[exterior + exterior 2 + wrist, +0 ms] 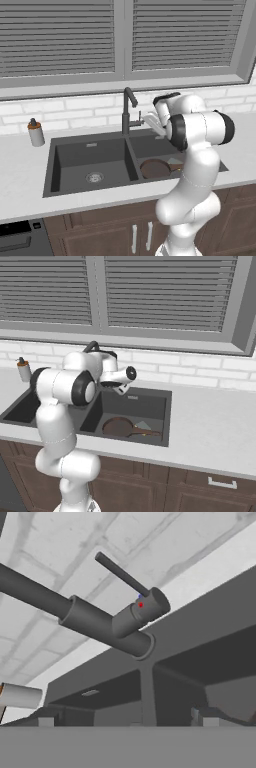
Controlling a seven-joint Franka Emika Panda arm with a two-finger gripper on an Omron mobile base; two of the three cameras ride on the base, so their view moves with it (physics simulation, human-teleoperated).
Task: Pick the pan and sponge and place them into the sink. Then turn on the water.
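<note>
1. Left base view: the pan [154,168] sits in the right basin of the dark double sink [60,155], with its handle running off to the right behind the arm. The end effector [146,119] hangs up near the gooseneck faucet [128,107], above and behind the pan and well clear of it. A soap bottle [35,133] stands on the surface [20,175] to the left of the sink.

2. Right base view: same deal, pan [119,427] down in the basin and what looks like the sponge [143,426], a small pale shape, just beside its handle. The end effector [120,389] is up over the back of that basin, apart from both. Can't make out any labels.

3. Hand view: faucet body and its side lever [121,574] sit close ahead, with the sink basins [175,677] beyond. The finger tips stand wide apart at the bottom with nothing between them, so it's open. There's a tiny red dot and a blue one on the lever hub, no readable writing.
</note>
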